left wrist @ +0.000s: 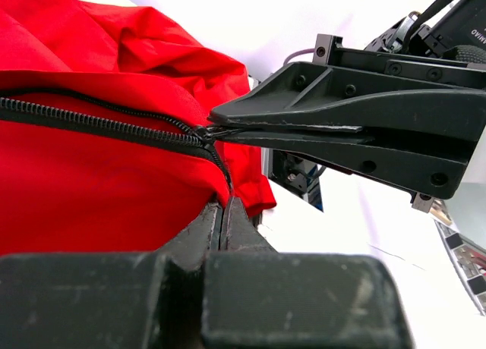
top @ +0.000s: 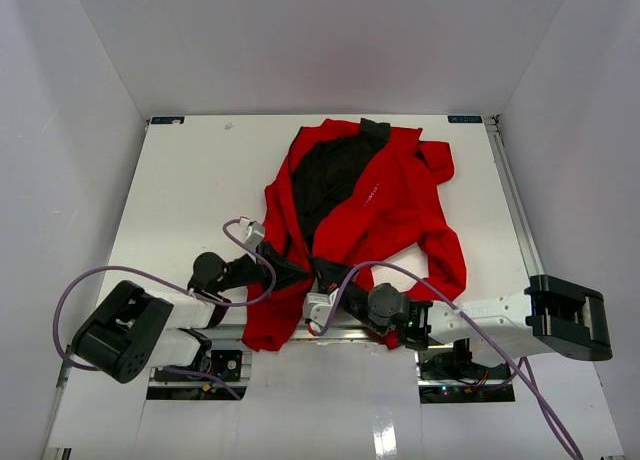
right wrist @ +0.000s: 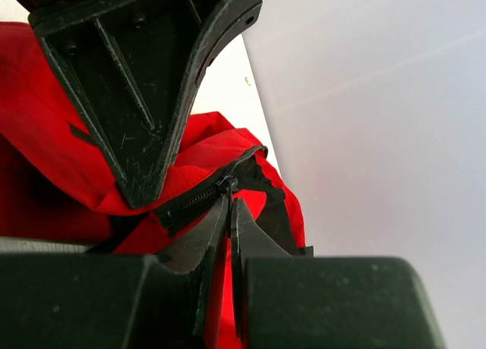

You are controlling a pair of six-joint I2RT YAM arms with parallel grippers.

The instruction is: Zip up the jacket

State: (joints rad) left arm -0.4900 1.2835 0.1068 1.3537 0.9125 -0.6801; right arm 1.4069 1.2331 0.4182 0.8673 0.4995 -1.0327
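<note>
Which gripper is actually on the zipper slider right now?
The right gripper: its tips pinch the slider at the end of the black zipper teeth on the jacket. The left gripper only clamps red fabric just below.

Arms: black motor joints, white links, on both the left arm (top: 130, 330) and the right arm (top: 490, 315). Purple cables (top: 100, 273) loop off each. Gripper fingers (left wrist: 342, 91) are matte black ribbed wedges, scuffed, with dark screws (left wrist: 438, 178) behind the tips and partial white lettering (left wrist: 477, 34) further back.
</note>
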